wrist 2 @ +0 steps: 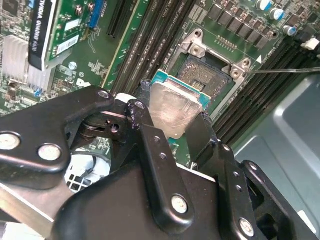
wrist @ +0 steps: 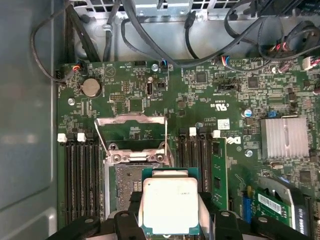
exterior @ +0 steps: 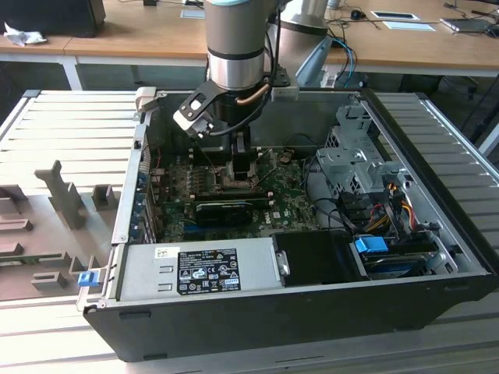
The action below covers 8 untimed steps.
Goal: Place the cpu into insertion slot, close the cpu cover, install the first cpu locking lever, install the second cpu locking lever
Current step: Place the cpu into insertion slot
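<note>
The open computer case [exterior: 273, 319] lies on a grey ribbed table [exterior: 70, 132], with wooden desks behind it, and your arm reaches down into the case.

Nearest to the wrist cameras, the claw [wrist: 170, 220] is closed on the cpu [wrist: 170, 205]. Its black fingers [wrist 2: 150, 145] press on two opposite edges of the chip, and the dull metal top faces the cameras. The cpu hangs over the near edge of the socket [wrist 2: 202, 67]. As far as I can judge, it is not seated: the contact field of the socket shows bare beyond it.

Behind the socket, the cpu cover [wrist: 131, 119] stands raised on its hinge, and the board shows through its window. A thin wire lever [wrist 2: 285, 70] sticks out beside the socket and is not hooked down.

So I judge that you are in the first step. The placing is not finished, and the cover and both levers are left.

For room, the socket is framed closely by memory slots [wrist: 80, 175] on both sides, and the raised cover limits the far side. The grey case wall [wrist: 25, 125] is near on one side. The cables [wrist: 150, 40] farther back lie well apart from the socket.
</note>
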{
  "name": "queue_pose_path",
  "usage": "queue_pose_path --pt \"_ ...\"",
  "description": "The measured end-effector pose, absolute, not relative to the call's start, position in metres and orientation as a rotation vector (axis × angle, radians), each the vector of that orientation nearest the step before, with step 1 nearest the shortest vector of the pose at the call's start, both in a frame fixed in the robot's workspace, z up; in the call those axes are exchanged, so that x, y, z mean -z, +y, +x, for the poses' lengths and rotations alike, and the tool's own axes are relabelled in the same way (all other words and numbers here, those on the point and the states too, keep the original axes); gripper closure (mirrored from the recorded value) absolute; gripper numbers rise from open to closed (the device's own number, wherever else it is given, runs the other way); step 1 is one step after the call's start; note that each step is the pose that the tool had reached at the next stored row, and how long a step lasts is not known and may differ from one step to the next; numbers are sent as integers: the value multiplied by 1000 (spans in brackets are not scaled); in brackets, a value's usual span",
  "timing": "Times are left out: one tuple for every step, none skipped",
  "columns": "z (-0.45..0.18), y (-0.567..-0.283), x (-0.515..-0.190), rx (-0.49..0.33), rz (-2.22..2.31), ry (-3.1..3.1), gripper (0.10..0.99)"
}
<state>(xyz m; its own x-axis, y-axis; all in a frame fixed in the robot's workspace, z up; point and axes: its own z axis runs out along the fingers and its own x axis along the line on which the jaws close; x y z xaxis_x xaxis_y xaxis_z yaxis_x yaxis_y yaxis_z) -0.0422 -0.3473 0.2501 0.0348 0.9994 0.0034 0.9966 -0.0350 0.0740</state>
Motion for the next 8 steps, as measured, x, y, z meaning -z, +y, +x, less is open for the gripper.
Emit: queue_pose_path --pt "-42 -347 -247 -83 2223 2146 557" --pt "-42 -346 -244 -83 2223 2146 557" --pt "-42 -346 -242 -84 2223 2146 557" --pt "-43 -345 -241 -84 2223 2146 557" --pt "-43 -344 -239 -84 2223 2147 557" --pt "-43 -342 -237 -84 2223 2147 557" --pt "-45 -339 -234 -85 2223 2147 557" --pt "-47 -338 -232 -84 2223 2147 557"
